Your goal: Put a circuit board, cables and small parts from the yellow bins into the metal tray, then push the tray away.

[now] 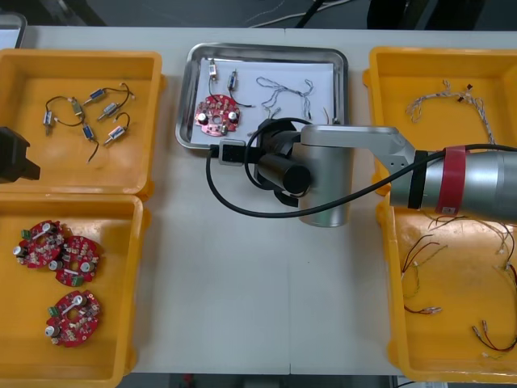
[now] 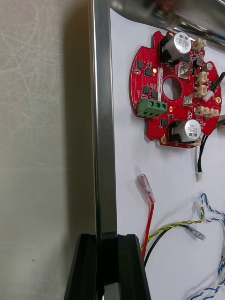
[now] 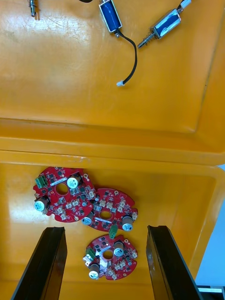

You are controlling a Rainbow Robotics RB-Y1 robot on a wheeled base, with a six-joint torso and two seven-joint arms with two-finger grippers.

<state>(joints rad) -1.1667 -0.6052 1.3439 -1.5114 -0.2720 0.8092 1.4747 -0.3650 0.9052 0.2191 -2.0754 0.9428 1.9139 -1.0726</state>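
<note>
Leftmost, the left gripper (image 3: 105,229) hangs over a glossy yellow bin (image 3: 187,197) of round red circuit boards (image 3: 61,192), jaws spread wide, gripping nothing. Between the bins, the metal tray (image 1: 187,97), shiny-rimmed and white inside, sits on the table (image 1: 242,283) holding a circuit board (image 1: 215,113), thin cables (image 2: 150,220) and small metal parts (image 1: 212,69). The right gripper (image 2: 107,262) clamps its jaws on the tray's near rim.

Electronics workshop or lab, light table (image 1: 242,283), yellow bins (image 1: 113,230) sorting red circuit boards (image 1: 74,318), cables (image 1: 452,105), small metal parts (image 1: 95,95)
</note>
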